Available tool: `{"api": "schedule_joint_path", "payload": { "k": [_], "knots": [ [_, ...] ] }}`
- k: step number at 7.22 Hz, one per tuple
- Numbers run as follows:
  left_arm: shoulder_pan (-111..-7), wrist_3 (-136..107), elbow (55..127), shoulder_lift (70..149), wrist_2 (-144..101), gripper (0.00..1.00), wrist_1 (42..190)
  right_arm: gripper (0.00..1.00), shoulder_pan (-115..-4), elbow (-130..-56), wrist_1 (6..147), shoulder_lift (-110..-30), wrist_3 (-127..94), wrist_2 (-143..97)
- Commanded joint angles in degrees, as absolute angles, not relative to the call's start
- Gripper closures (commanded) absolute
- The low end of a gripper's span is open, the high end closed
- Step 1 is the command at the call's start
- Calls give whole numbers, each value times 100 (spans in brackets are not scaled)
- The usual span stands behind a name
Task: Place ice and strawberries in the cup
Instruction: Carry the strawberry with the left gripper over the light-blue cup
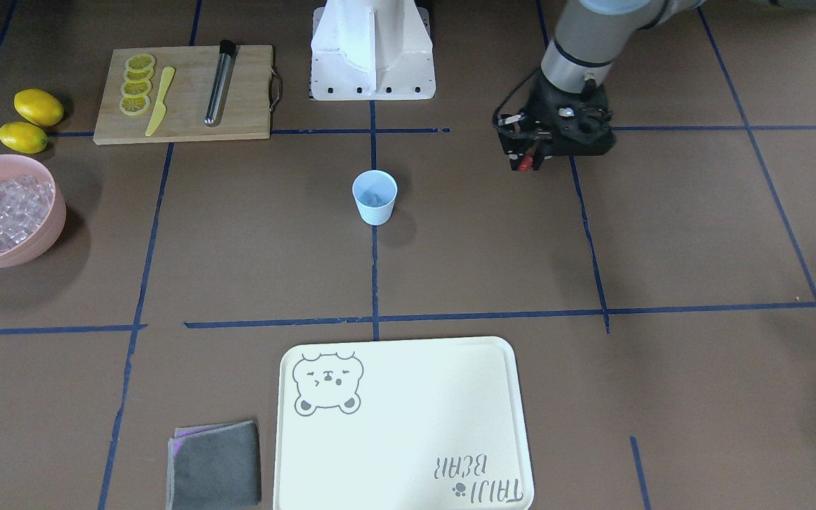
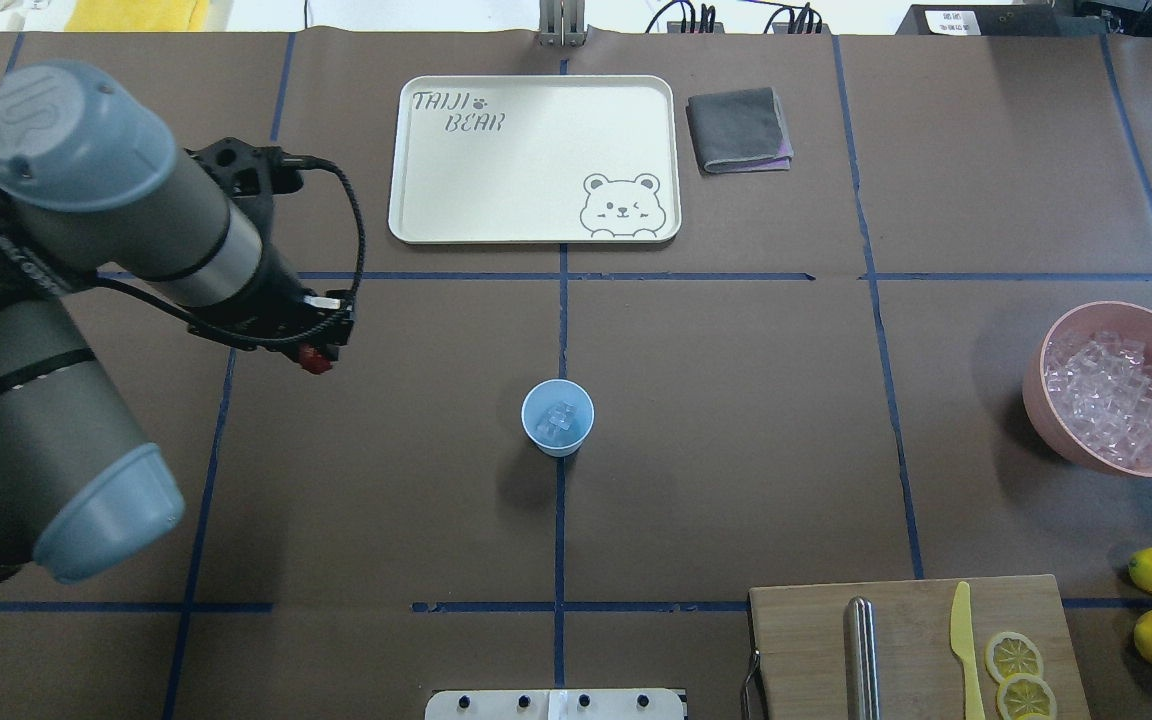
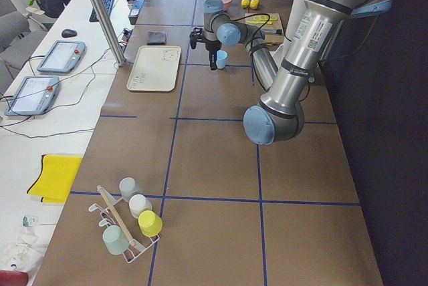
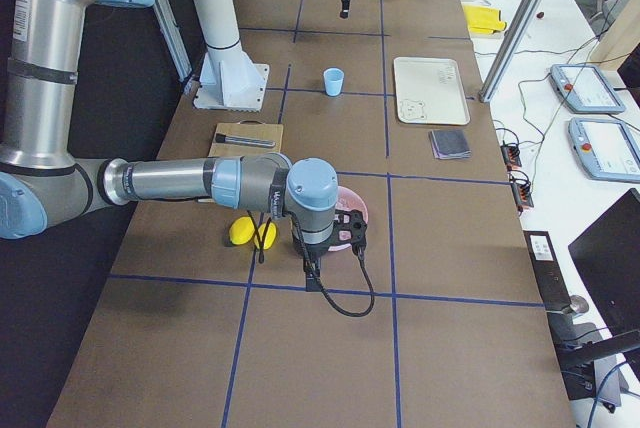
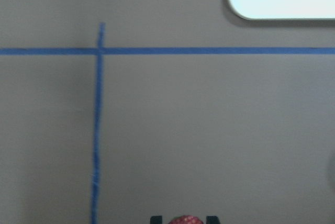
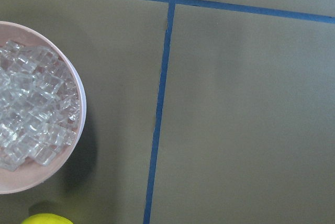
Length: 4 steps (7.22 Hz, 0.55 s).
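Observation:
The light-blue cup (image 1: 375, 200) stands upright at the table's middle, with a few clear ice cubes (image 2: 558, 421) inside. My left gripper (image 1: 525, 163) is shut on the red strawberry (image 2: 314, 358) and holds it above the table, well to the cup's side and apart from it. The strawberry's top shows between the fingers at the bottom edge of the left wrist view (image 5: 186, 220). More ice (image 1: 1, 212) fills the pink bowl (image 1: 43, 241). My right gripper (image 4: 312, 273) hangs beside that bowl. I cannot tell whether it is open or shut.
A cream bear tray (image 1: 408, 425) and a folded grey cloth (image 1: 215, 464) lie on the operators' side. A wooden board (image 1: 238, 106) carries lemon slices, a yellow knife and a metal rod. Two lemons (image 1: 38, 106) lie by the bowl. A cup rack (image 3: 127, 222) stands at the left end.

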State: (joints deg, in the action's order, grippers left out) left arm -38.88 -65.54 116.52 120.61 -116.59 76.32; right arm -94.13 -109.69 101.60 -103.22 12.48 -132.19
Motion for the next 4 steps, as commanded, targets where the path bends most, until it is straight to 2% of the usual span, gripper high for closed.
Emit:
{"api": "schedule_joint_path", "payload": {
  "k": [1, 3, 4],
  "knots": [
    [-3368, -7414, 11104, 13196, -11487, 99, 7462, 1, -9404, -10969, 10160, -10327, 1248, -13219],
    [-2781, -7978, 10244, 13971, -10807, 98, 7514, 1, -9413, -10978, 10160, -10327, 1248, -13219],
    [-2595, -8033, 9891, 14096, -10654, 97, 7541, 1, -9413, -10978, 10160, -10327, 1248, -13219]
  ]
}}
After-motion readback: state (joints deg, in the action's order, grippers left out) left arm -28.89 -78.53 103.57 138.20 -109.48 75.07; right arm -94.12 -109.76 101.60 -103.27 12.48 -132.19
